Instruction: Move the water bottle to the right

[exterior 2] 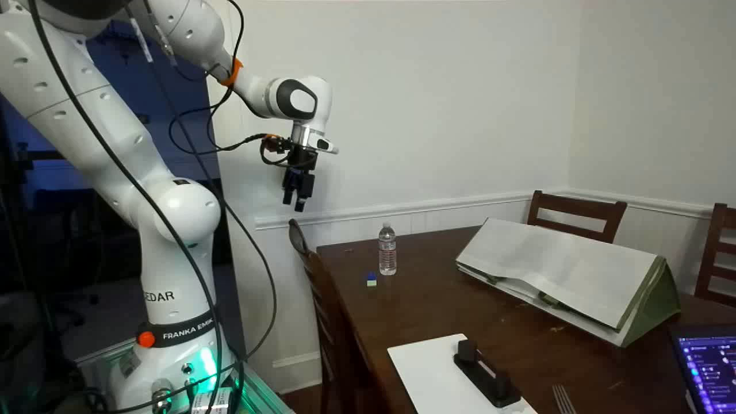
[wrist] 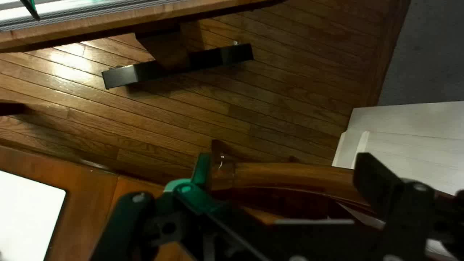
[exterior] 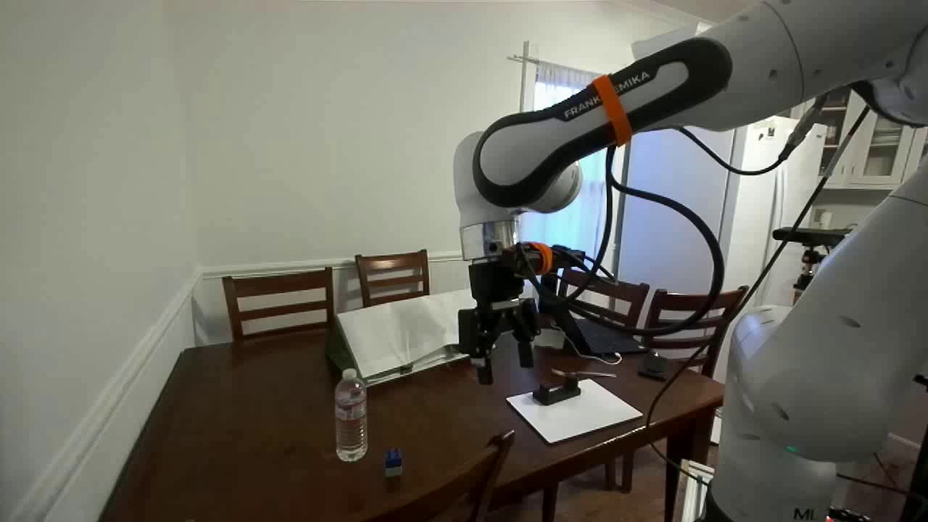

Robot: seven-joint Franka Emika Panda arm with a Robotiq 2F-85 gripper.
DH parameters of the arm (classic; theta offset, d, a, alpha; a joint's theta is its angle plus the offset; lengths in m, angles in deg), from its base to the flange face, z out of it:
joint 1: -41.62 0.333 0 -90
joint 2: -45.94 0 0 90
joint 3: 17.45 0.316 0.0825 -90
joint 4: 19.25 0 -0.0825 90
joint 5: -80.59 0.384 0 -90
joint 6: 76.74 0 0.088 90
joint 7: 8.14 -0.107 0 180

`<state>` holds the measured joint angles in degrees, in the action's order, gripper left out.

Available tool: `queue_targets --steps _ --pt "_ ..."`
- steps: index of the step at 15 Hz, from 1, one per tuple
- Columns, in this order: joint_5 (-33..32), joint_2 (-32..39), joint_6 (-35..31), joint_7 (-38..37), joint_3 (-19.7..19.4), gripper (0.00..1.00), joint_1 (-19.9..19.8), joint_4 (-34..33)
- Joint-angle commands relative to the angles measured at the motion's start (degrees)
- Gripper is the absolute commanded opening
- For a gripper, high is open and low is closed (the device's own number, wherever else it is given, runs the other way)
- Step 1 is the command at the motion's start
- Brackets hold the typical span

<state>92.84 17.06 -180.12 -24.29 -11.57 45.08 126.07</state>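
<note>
A clear plastic water bottle with a white cap stands upright on the dark wooden table in both exterior views (exterior: pixel 351 420) (exterior 2: pixel 387 253). It does not show in the wrist view. My gripper hangs pointing down in the air, well above table height. In an exterior view the gripper (exterior: pixel 505 365) is to the right of the bottle; in an exterior view the gripper (exterior 2: pixel 294 203) is up and left of it, over a chair back. In the wrist view the gripper's fingers (wrist: pixel 287 174) are wide apart with nothing held between them.
A small blue-and-green block (exterior: pixel 393 462) lies beside the bottle. A wooden chair back (exterior 2: pixel 322 299) rises at the table's edge below the gripper. A white board (exterior 2: pixel 422 368) with a black holder, a large paper pad (exterior 2: pixel 563 276), a fork (exterior 2: pixel 562 399) and a laptop (exterior 2: pixel 707 362) are on the table.
</note>
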Motion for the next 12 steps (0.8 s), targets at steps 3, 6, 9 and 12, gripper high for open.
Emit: queue_targets --steps 3,6,9,12 --pt "0.11 0.00 0.11 0.13 0.29 1.00 -0.34 -0.07" --pt "0.11 0.00 0.11 0.13 0.29 1.00 -0.34 -0.07" --pt "-3.77 5.18 -2.02 -1.09 1.41 1.00 -1.58 -4.05" --pt "-10.11 12.41 -5.46 -3.55 3.30 1.00 -2.45 -10.40"
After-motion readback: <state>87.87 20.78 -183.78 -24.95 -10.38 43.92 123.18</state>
